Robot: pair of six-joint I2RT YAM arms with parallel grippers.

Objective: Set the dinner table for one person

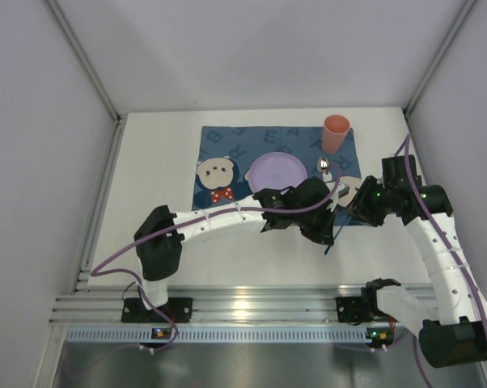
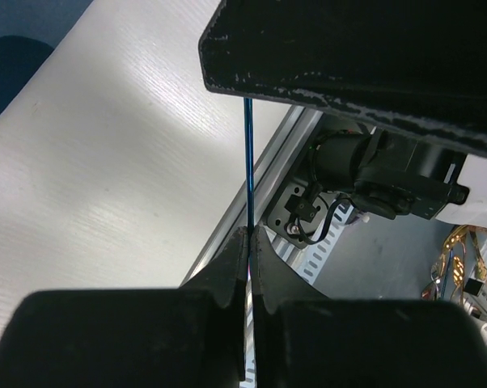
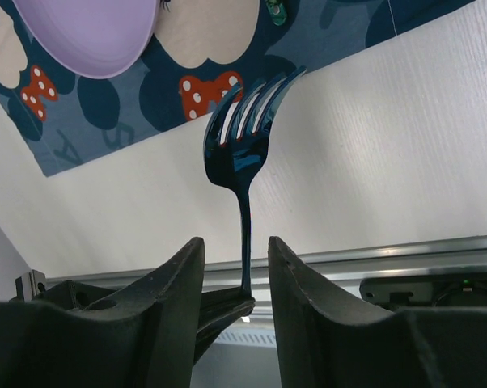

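Desk carries a blue placemat with a lilac plate, orange cup and spoon laid on it. Cutlery seems the step in hand. The left pincer pinches the fork by its handle above the desk's near right, off the placemat. The right pincer stands spread astride that handle. Next, I judge, one firm grip must set it beside the plate.

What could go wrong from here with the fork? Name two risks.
1. The left gripper pinches the fork only by its thin handle, so it may pivot or slip.
2. The right gripper is open around the handle without touching it. If the left releases first, the fork would likely drop onto the table.
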